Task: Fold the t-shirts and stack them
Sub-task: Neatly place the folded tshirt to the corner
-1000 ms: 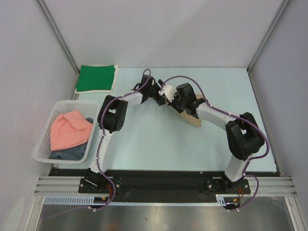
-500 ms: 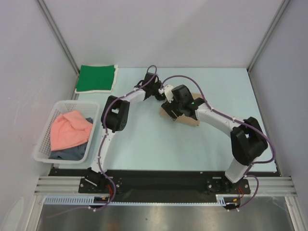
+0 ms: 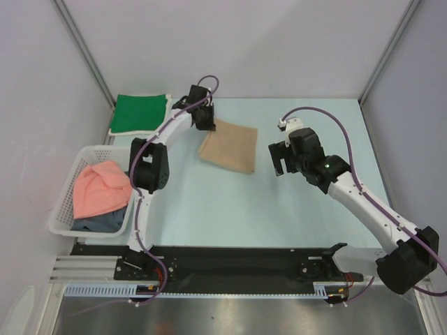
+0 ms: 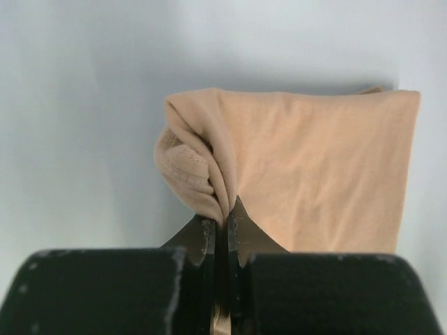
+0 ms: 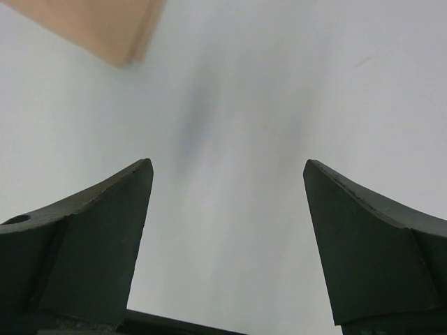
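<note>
Tan t-shirt (image 3: 229, 146): folded flat on the pale bench (image 3: 209, 202), upper centre of the overhead frame, with its upper-left corner bunched and pinched in the left jaws. Right jaws: spread wide, holding nothing, over bare bench right of centre, apart from the tan t-shirt. Green t-shirt (image 3: 140, 113): folded, upper left. White lattice basket (image 3: 64, 199), left edge: salmon t-shirt (image 3: 101, 190) crumpled over a dark grey-blue t-shirt (image 3: 98, 223).

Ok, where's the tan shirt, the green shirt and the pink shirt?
tan shirt (image 3: 229, 148), top view, middle of the folded cloth.
green shirt (image 3: 140, 113), top view, middle of the folded cloth.
pink shirt (image 3: 101, 190), top view, middle of the crumpled heap.
</note>
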